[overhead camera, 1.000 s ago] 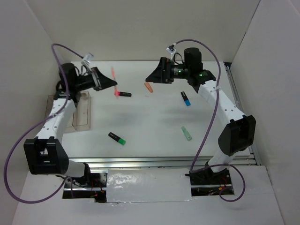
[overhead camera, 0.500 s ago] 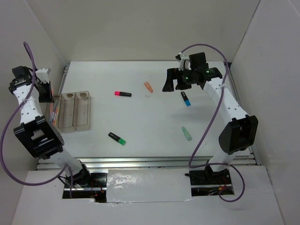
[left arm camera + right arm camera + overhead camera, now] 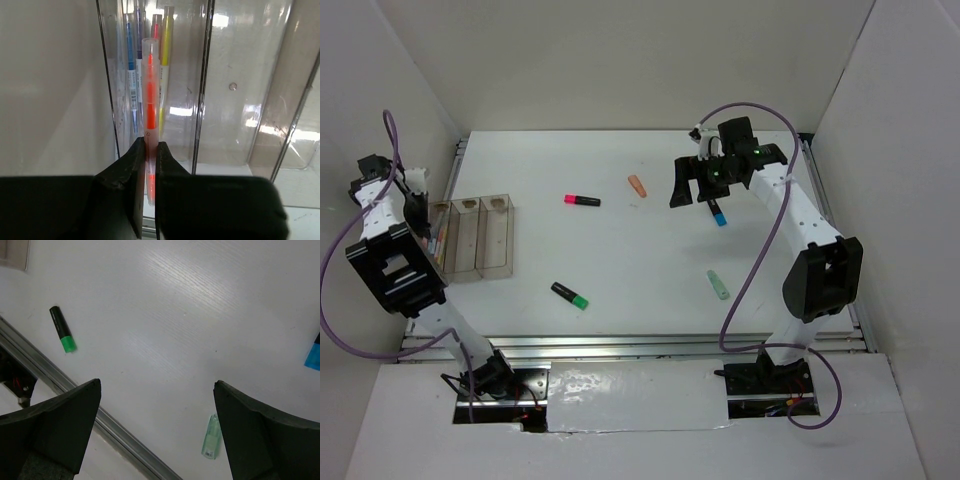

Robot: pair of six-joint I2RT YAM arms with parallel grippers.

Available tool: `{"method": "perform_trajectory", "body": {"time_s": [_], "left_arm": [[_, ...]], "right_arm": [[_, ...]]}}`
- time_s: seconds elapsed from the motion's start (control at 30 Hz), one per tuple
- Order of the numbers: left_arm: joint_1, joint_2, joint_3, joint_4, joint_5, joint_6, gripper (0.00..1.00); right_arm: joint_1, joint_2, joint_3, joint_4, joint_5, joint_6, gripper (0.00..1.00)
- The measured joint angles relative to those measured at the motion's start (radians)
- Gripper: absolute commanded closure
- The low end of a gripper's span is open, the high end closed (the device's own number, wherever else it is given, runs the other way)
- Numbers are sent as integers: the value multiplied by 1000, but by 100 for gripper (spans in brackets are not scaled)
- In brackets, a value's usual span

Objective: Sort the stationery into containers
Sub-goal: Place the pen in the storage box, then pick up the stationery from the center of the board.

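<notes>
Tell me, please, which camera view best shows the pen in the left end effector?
Left wrist view: the orange-red pen is centred, clamped in the left end effector. Top external cannot resolve it; right wrist misses it.

The orange-red pen (image 3: 150, 100), black-green highlighter (image 3: 570, 295), mint highlighter (image 3: 719, 285) and orange stub (image 3: 637, 185) contrast with the white table (image 3: 640, 250).

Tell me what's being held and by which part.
The left gripper pinches the red pen between its jaws, near one end. The right gripper is open, holding nothing.
</notes>
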Motion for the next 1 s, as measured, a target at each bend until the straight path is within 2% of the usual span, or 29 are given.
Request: {"method": "perform_trajectory", "body": {"time_s": [0.1, 0.2, 0.3, 0.4, 0.53, 0.6, 0.63, 0.67, 0.8, 0.83, 0.9, 1.0], "left_arm": [[-4, 39, 19, 6, -5, -1, 68], [-5, 55, 31, 13, -2, 0, 61], [-5, 55, 47, 8, 32, 8, 45], [-9, 34, 58, -1, 100, 28, 38], [-53, -78, 50, -19, 221, 88, 37], [-134, -190, 11, -11, 286, 151, 24], [-190, -256, -25, 3, 314, 185, 9], [-267, -334, -75, 18, 342, 217, 1], [-616, -587, -277, 55, 439, 349, 1], [-682, -613, -314, 46, 444, 387, 6], [-782, -616, -357, 17, 452, 448, 10], [-880, -540, -399, -2, 440, 512, 11]], "right_arm": [[0, 0, 0, -6, 0, -12, 1], [0, 0, 0, -7, 4, -19, 1], [0, 0, -2, -7, 5, -25, 1], [0, 0, -2, -10, 5, -31, 1], [0, 0, -3, -13, 8, -35, 1], [0, 0, -7, -13, 9, -36, 1], [0, 0, -11, -13, 9, -36, 1], [0, 0, -16, -13, 9, -36, 1], [-2, -2, -43, -17, 14, -37, 0], [-5, -3, -51, -16, 15, -38, 0], [-7, -8, -69, -20, 19, -41, 0], [-12, -25, -99, -23, 28, -47, 0]]}}
